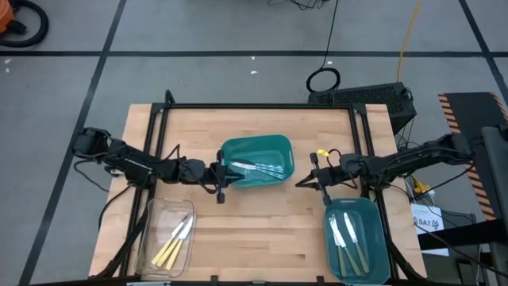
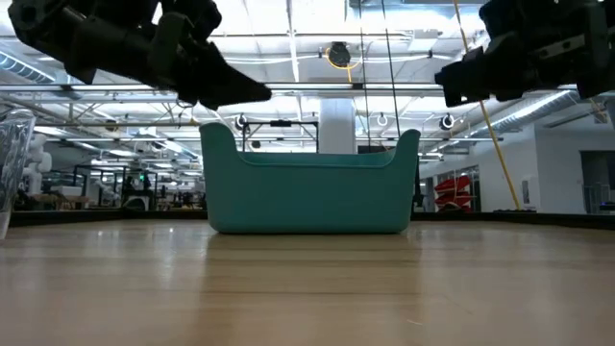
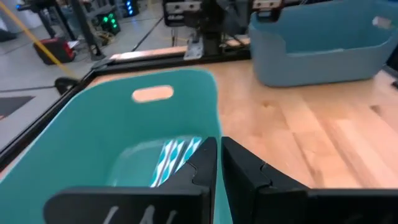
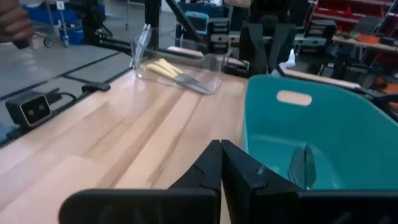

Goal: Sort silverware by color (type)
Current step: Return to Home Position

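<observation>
A teal bin [image 1: 255,148] stands mid-table with bluish striped silverware [image 1: 259,168] [image 3: 177,157] lying on its floor. Yellow-handled pieces [image 1: 175,238] [image 4: 169,70] lie in a clear container [image 1: 152,213] at the near left. Green-handled pieces [image 1: 348,240] lie in a blue-green bin [image 1: 373,214] [image 3: 323,46] at the near right. My left gripper [image 1: 221,181] [image 3: 219,155] hovers shut and empty by the centre bin's left near corner. My right gripper [image 1: 302,183] [image 4: 221,152] hovers shut and empty off that bin's right near corner, pointing toward the table's left.
Black frame rails [image 1: 262,106] run along the table's far edge and down both sides. Bare wood [image 1: 254,230] lies between the clear container and the near right bin. In the low view both arms [image 2: 192,58] [image 2: 519,48] hang above the centre bin's rim.
</observation>
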{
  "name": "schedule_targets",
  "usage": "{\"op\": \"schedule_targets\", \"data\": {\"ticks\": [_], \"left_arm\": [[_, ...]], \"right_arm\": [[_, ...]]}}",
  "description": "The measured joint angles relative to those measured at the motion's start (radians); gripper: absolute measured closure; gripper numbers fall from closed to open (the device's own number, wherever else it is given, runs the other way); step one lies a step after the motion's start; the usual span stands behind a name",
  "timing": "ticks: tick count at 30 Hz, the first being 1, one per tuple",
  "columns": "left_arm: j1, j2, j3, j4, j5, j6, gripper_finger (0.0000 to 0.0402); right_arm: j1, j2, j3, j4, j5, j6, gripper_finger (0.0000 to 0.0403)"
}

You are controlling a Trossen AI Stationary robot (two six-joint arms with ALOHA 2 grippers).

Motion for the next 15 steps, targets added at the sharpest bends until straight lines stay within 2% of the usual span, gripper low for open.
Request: {"op": "schedule_targets", "data": {"ticks": [7,15], "left_arm": [[0.019,-0.01,-0.033,-0.005,0.031,0.004,0.0371],[0.019,-0.166,-0.106,0.001,0.031,0.017,0.0371]], "right_arm": [[-0.018,0.021,-0.039,0.002,0.0,-0.02,0.0403],[-0.066,-0.031,-0.12,0.041,0.0,0.001,0.0403]]}}
